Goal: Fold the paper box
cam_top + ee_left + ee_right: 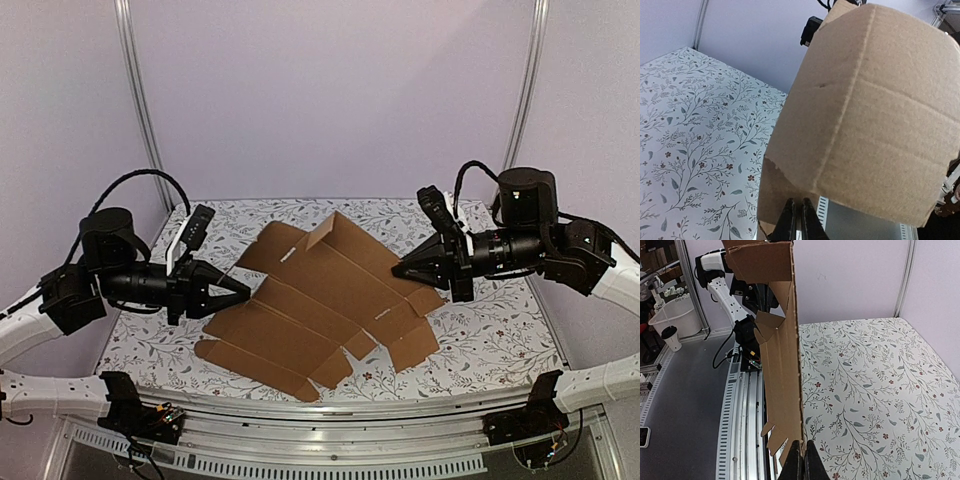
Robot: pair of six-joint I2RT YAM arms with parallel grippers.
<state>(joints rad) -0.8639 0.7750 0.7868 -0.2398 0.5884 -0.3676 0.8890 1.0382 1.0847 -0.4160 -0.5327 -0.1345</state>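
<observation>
The paper box (320, 300) is a flat brown die-cut sheet with creases and notched flaps, held up above the table between both arms. My left gripper (245, 290) pinches its left edge, and my right gripper (397, 270) pinches its right edge. In the left wrist view the cardboard (875, 100) fills most of the frame, bowed along its creases, with the gripper (800, 202) shut on its lower edge. In the right wrist view the sheet (782, 380) stands edge-on, running away from the gripper (804, 444), which is shut on its near edge.
A floral table cover (500, 330) lies under the sheet. An aluminium rail (350, 455) runs along the near edge, and frame posts (140, 100) stand at the back corners. A white bucket (675, 320) sits on the floor beyond the rail.
</observation>
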